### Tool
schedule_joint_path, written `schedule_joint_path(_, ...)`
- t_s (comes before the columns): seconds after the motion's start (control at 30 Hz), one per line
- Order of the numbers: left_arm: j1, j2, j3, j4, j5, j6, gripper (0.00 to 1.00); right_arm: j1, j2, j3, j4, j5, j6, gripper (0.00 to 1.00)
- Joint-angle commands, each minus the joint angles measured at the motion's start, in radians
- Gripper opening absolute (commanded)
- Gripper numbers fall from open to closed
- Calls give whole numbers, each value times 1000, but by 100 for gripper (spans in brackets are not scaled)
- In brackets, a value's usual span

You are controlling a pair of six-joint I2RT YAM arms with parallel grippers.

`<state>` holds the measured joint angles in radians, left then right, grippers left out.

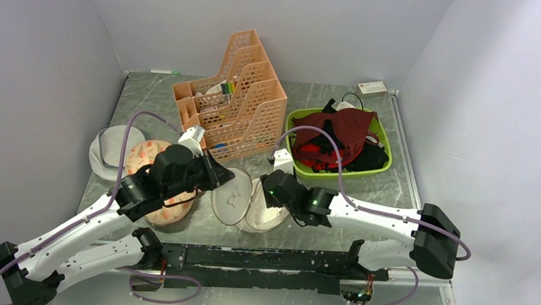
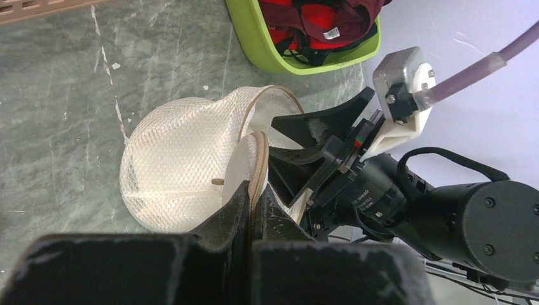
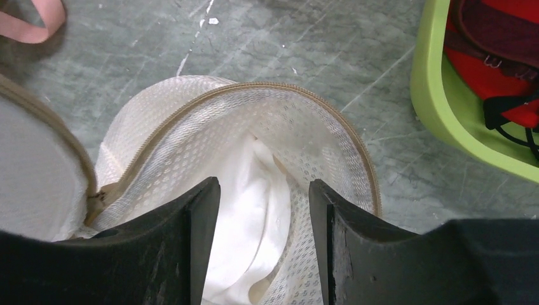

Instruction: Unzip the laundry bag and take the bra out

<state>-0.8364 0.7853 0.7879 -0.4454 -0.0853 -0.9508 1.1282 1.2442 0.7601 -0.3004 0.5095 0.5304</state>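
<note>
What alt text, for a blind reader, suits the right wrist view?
The right gripper, jaws open, faces the unzipped mouth of a round white mesh laundry bag showing white fabric inside. A lime-green plastic tray of red clothing sits at upper right.

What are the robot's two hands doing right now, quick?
Left gripper: shut on the flap rim of the laundry bag.
Right gripper: open, over its unzipped mouth.

Looks like bra icon (image 1: 234, 198) on laundry bag (image 1: 250, 216) face; no legible txt.
</note>
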Motion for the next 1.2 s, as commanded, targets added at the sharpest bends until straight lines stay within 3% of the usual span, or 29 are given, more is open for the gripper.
schedule_joint_path(0.0,6,9,4,34,35,-1,7,-8,30,-31,33,23,-2,53)
schedule_joint_path(0.2,6,7,19,15,26,8,7,-8,110,-20,51,20,-7,44)
schedule_joint_path(0.57,5,1,14,13,21,10,7,-8,103,-20,102,-73,5,25)
schedule_joint_path(0.67,5,1,13,10,21,10,7,-7,122,-24,101,-46,10,25)
schedule_joint_path(0.8,6,-7,15,4,18,9,7,-8,153,-35,117,5,3,37)
schedule_joint_path(0.87,6,-10,14,0,14,8,7,-8,180,-29,118,17,-2,38)
schedule_joint_path(0.93,5,-13,15,-4,11,7,7,-8,206,-16,120,8,-6,32)
schedule_joint_path(1.1,5,-14,10,-11,-12,7,7,-7,180,1,136,-58,1,0)
schedule_joint_path(1.17,6,-14,11,-17,-25,7,7,-7,137,22,107,-102,10,0)
